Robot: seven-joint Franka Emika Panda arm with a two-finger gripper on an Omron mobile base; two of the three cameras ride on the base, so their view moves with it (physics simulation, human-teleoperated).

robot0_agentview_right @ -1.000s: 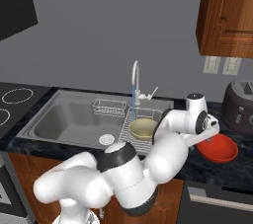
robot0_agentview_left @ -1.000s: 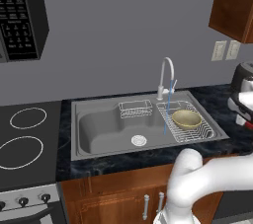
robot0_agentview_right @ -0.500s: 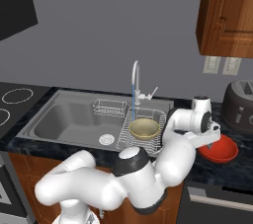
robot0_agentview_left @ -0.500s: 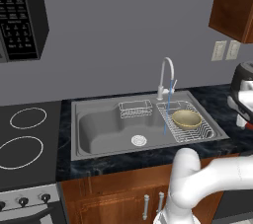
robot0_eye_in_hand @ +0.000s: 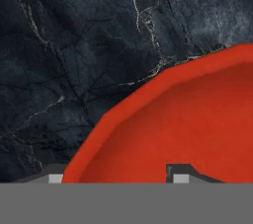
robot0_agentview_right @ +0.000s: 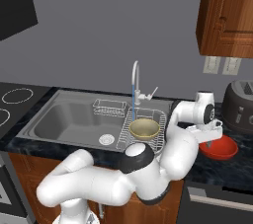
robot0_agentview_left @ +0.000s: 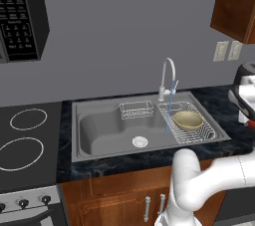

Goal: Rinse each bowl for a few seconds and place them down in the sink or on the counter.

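On counter, right of sink (robot0_agentview_right: 54, 119): red bowl (robot0_agentview_right: 218, 147), resting on counter (robot0_agentview_right: 232, 166).
Gripper (robot0_agentview_right: 210, 138): over the bowl's near rim; one fingertip (robot0_eye_in_hand: 179, 172) inside it, one outside; whether it grips yet, cannot tell.
Tan bowl (robot0_agentview_right: 144, 128): in wire rack, tap (robot0_agentview_right: 134, 77) running.
Handling: pinch rim squarely, seat fingers low, lift level.

Even, diffuse rendered light fills all views, with no clear source. Shadows are soft and faint inside the sink (robot0_agentview_left: 99, 130). The red bowl (robot0_eye_in_hand: 188, 129) shows flat colour without glare. The hand view looks coarse and slightly blurred; edges stay undistorted.
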